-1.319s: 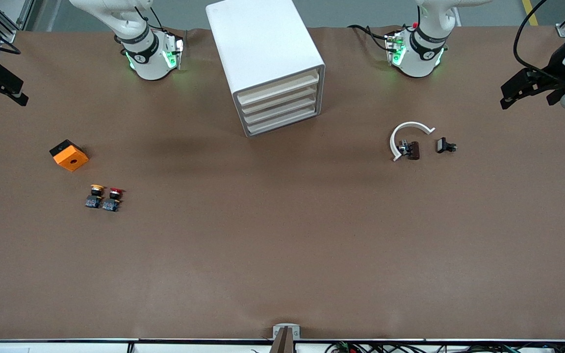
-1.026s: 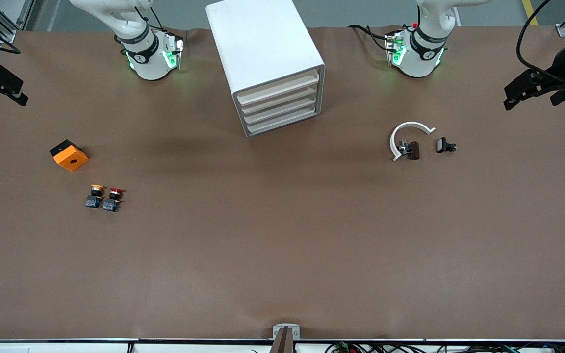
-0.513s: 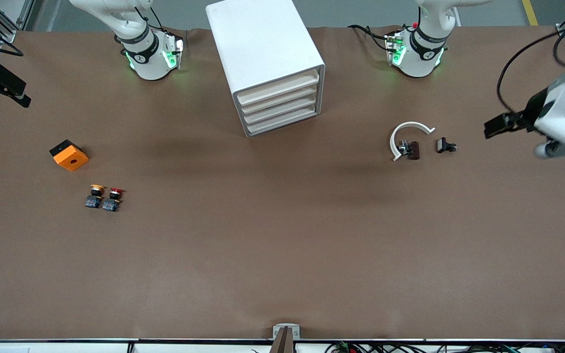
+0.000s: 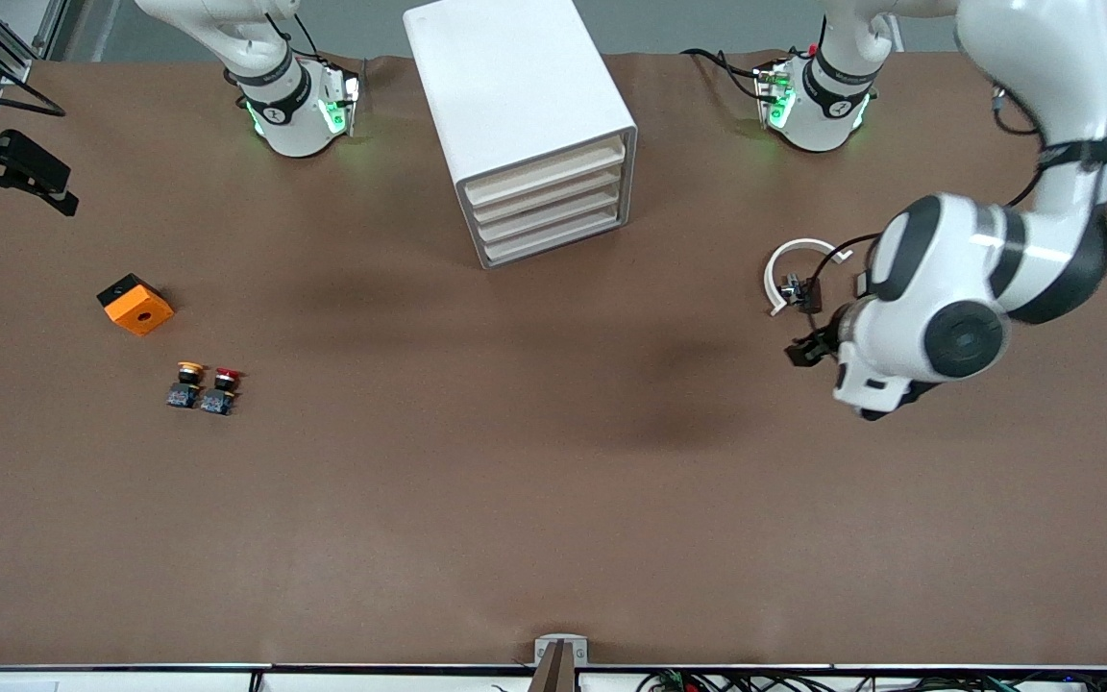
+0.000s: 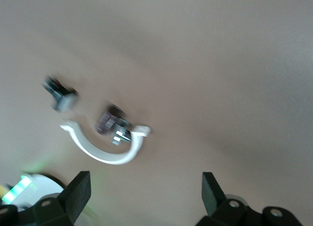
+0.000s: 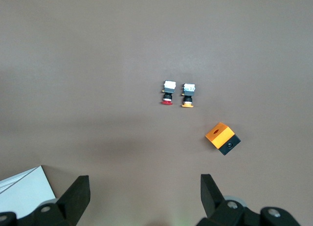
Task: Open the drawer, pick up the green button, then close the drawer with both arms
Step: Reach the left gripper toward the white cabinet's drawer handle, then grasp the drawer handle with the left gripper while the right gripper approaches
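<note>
The white drawer cabinet (image 4: 525, 115) stands between the two arm bases, and all of its drawers (image 4: 549, 207) are shut. The green-capped button is hidden from every view. My left gripper (image 4: 806, 348) hangs open and empty over the table beside a white C-shaped ring (image 4: 797, 259); the left wrist view shows the open gripper (image 5: 145, 194) and the ring (image 5: 105, 155). My right gripper (image 4: 15, 183) is open and empty at the table's edge at the right arm's end; it also shows in the right wrist view (image 6: 144, 196).
A yellow-capped button (image 4: 186, 383) and a red-capped button (image 4: 220, 389) stand side by side near an orange block (image 4: 135, 304) toward the right arm's end. Two small dark parts (image 4: 803, 291) lie by the ring.
My left arm has swung in from the table's edge at its own end and now hangs over the table by the white ring. My right gripper has shifted slightly.
</note>
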### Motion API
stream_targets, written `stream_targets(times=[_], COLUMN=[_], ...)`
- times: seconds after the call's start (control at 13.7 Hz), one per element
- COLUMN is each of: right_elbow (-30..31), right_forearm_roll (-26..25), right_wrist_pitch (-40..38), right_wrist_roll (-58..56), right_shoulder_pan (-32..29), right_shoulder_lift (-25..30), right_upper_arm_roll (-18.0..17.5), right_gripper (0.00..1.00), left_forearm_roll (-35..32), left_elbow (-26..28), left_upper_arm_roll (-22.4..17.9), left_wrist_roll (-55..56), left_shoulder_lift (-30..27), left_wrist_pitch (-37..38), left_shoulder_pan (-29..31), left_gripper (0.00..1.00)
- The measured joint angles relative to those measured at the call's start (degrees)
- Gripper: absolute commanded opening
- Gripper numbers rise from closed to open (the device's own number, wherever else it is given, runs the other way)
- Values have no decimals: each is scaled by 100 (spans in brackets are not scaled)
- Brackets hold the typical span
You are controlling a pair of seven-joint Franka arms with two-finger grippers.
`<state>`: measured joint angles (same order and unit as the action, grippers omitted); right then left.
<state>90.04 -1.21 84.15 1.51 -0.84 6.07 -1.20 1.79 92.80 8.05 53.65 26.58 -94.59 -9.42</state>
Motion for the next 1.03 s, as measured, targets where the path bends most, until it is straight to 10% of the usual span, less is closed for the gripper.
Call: stream_targets(times=[0.51, 1.03], right_elbow=[-8, -18], right_forearm_roll=[0, -399], right_wrist_pitch=[59, 351], right_wrist_roll=[429, 2150], right_shoulder_pan=[513, 1376], right_shoulder_lift=[-402, -735], right_upper_arm_roll=[-17, -32], right_gripper=[100, 100], left_forearm_roll=[1868, 2010], left_elbow=[-308, -346], left_upper_arm_roll=[7, 31], left_wrist_roll=[3167, 5646], left_shoulder_lift=[1389, 1597], left_wrist_pitch=[-466, 237], left_shoulder_pan=[-779, -1545], left_gripper=[100, 100])
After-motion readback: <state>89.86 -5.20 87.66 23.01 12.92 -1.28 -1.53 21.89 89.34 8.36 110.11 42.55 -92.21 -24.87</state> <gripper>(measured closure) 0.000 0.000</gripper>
